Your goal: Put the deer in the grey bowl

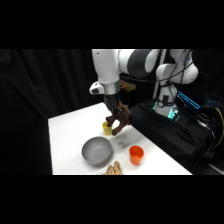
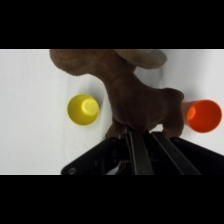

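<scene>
The dark brown deer [image 1: 120, 123] hangs in the air above the white table, held by my gripper [image 1: 115, 116], which is shut on it. In the wrist view the deer [image 2: 132, 95] fills the middle, its body rising from between the black fingers [image 2: 140, 152]. The grey bowl [image 1: 97, 151] sits on the table below and to the left of the deer, near the front edge. It lies outside the wrist view.
A small yellow cup [image 1: 107, 128] [image 2: 83, 110] stands just left of the deer. An orange cup [image 1: 136, 154] [image 2: 204, 115] stands right of the bowl. A tan striped object [image 1: 114, 169] lies at the table's front edge. Dark equipment [image 1: 170, 125] borders the table [image 1: 70, 130] on the right.
</scene>
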Controlling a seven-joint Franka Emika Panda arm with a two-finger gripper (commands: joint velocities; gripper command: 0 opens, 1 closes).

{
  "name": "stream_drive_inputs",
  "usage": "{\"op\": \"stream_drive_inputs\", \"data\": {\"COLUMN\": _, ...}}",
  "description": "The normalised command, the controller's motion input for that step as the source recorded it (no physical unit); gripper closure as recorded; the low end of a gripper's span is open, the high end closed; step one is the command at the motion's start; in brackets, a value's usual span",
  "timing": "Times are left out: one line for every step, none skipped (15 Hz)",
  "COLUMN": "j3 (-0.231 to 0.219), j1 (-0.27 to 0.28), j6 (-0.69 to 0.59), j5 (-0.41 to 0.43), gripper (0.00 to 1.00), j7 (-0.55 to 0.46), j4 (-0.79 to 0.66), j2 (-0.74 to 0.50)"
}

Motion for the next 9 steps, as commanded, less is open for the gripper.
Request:
{"op": "stream_drive_inputs", "data": {"j3": 0.038, "j1": 0.045, "j6": -0.34, "j5": -0.136, "gripper": 0.93, "j7": 0.13, "j4": 0.53, "j2": 0.04}}
{"op": "stream_drive_inputs", "data": {"j3": 0.033, "j1": 0.046, "j6": -0.26, "j5": -0.157, "gripper": 0.93, "j7": 0.13, "j4": 0.6, "j2": 0.2}}
{"op": "stream_drive_inputs", "data": {"j3": 0.023, "j1": 0.043, "j6": -0.18, "j5": -0.171, "gripper": 0.93, "j7": 0.13, "j4": 0.63, "j2": 0.33}}
{"op": "stream_drive_inputs", "data": {"j3": 0.012, "j1": 0.038, "j6": -0.09, "j5": -0.166, "gripper": 0.93, "j7": 0.11, "j4": 0.65, "j2": 0.44}}
{"op": "stream_drive_inputs", "data": {"j3": -0.003, "j1": 0.03, "j6": -0.03, "j5": -0.143, "gripper": 0.93, "j7": 0.1, "j4": 0.66, "j2": 0.53}}
{"op": "stream_drive_inputs", "data": {"j3": -0.017, "j1": 0.023, "j6": 0.01, "j5": -0.113, "gripper": 0.93, "j7": 0.07, "j4": 0.66, "j2": 0.6}}
{"op": "stream_drive_inputs", "data": {"j3": -0.028, "j1": 0.017, "j6": 0.04, "j5": -0.088, "gripper": 0.93, "j7": 0.05, "j4": 0.63, "j2": 0.63}}
{"op": "stream_drive_inputs", "data": {"j3": -0.035, "j1": 0.018, "j6": 0.04, "j5": -0.074, "gripper": 0.93, "j7": 0.04, "j4": 0.6, "j2": 0.62}}
{"op": "stream_drive_inputs", "data": {"j3": -0.039, "j1": 0.015, "j6": 0.08, "j5": -0.056, "gripper": 0.93, "j7": 0.03, "j4": 0.57, "j2": 0.61}}
